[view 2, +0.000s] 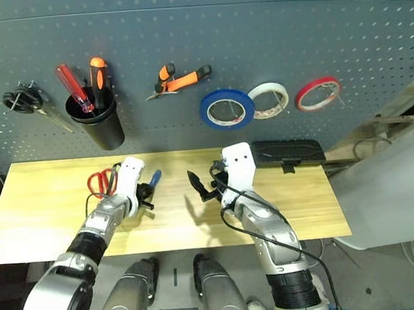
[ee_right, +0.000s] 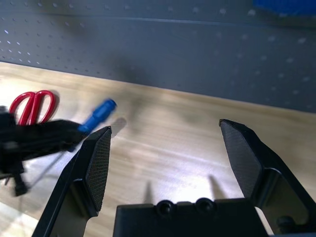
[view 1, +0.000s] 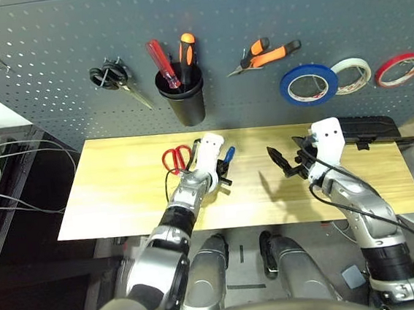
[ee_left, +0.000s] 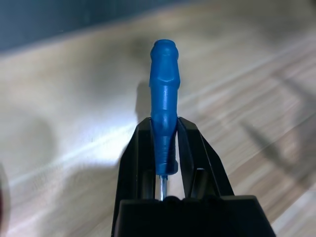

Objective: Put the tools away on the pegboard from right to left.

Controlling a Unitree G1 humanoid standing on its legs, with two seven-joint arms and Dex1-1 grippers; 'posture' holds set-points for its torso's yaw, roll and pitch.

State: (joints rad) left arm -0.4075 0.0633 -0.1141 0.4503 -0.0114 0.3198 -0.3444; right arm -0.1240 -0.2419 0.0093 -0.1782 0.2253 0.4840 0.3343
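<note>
Left gripper: lower centre of the head view, forearm angled up-right, fingers clamped on the small blue-handled screwdriver. Right gripper: centre-right of frame, pointing left, fingers spread wide, holding nothing

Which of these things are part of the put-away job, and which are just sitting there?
Job:
blue screwdriver, in the left gripper
red scissors, on the table
pliers, hung
blue tape, hung
pegboard

Bystanders:
black scissors
white tape
red tape
</note>
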